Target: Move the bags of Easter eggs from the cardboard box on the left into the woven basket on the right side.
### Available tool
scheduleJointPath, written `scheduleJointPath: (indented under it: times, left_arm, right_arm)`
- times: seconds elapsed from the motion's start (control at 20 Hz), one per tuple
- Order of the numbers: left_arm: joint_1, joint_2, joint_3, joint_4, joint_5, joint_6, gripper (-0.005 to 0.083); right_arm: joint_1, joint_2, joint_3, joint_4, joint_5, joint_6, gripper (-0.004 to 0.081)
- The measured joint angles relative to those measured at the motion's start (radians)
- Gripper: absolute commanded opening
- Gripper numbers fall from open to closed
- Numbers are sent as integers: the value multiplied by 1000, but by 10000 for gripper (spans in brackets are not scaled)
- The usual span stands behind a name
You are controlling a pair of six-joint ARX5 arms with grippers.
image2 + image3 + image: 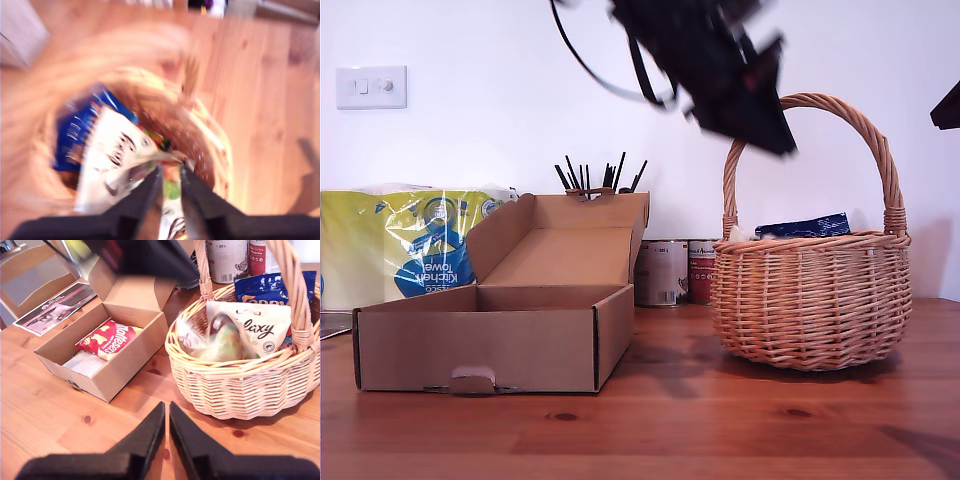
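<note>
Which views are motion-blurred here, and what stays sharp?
Exterior view: arm over the basket smeared, box crisp. First wrist view: heavy swirl blur over basket and bags. Second wrist view: mostly sharp; one bag in the basket smeared.

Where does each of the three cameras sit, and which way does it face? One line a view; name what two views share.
Exterior view: low at table height, facing the cardboard box, woven basket and wall; a blurred arm hangs above the basket.
First wrist view: on my first tool, looking down into the basket at the white Galaxy bag.
Second wrist view: on my second tool, looking across the table at box and basket.
Shared: both wrist views show the Galaxy bag.
</note>
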Motion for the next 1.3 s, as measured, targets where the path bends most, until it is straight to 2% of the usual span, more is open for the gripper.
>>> scheduleJointPath:
  times: [0.15, 0.35, 0.75, 0.9, 1.1, 1.3]
  left_arm:
    - [27, -83, 5, -51, 6, 0, -23]
    - [80, -92, 12, -156, 16, 12, -23]
    - [244, -89, 11, -218, 24, 15, -23]
    - [282, -90, -24, -214, 54, 15, -23]
    - [265, -92, -234, -138, 69, 13, -23]
    - [240, -206, -606, 90, 53, -58, -23]
  right_arm:
    - [0, 0, 0, 0, 0, 0, -12]
    - [0, 0, 0, 0, 0, 0, -12]
    - [0, 0, 0, 0, 7, 0, -12]
    - [0, 0, 0, 0, 8, 0, -12]
    - [0, 0, 0, 0, 8, 0, -12]
    - [0, 0, 0, 0, 8, 0, -12]
